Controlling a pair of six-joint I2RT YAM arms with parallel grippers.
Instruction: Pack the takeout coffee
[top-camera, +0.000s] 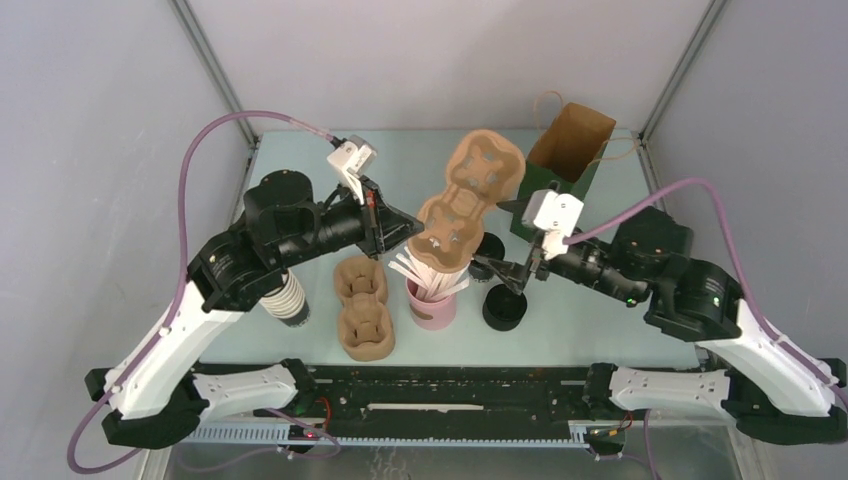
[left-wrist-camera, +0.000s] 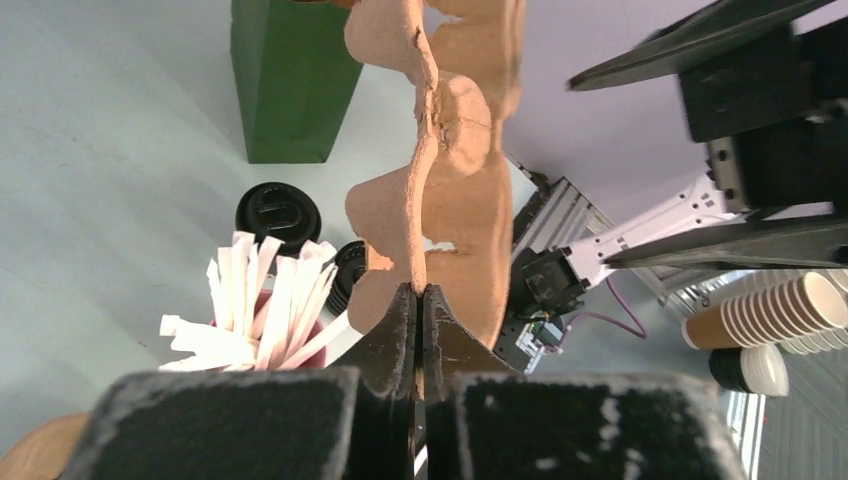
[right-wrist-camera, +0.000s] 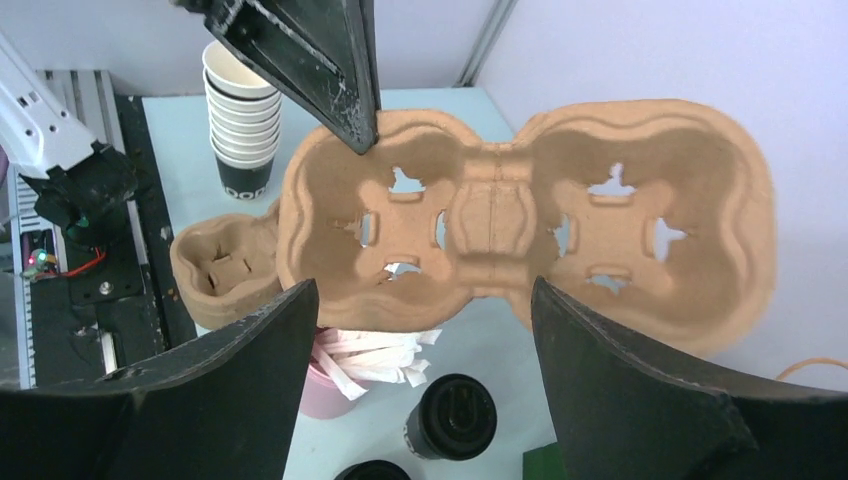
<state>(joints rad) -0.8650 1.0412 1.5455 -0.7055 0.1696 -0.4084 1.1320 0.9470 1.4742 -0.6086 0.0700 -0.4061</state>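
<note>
Carrier stage: left gripper (left-wrist-camera: 418, 300) pinched shut on the carrier (top-camera: 465, 200) rim, holding it above the coffee (right-wrist-camera: 455, 415). Right gripper (right-wrist-camera: 425, 300) near the coffee, jaws apart. Next, likely: carrier laid flat, coffee seated

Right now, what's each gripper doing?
Left gripper: closed on the brown moulded-pulp cup carrier.
Right gripper: open, holding nothing.

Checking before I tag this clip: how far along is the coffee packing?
Done: nothing packed yet. In hand: the left gripper is shut on the edge of a pulp cup carrier, holding it above the table; the right gripper is open, facing it. Left: the lidded black cup stands on the table, in neither the carrier nor the paper bag.
</note>
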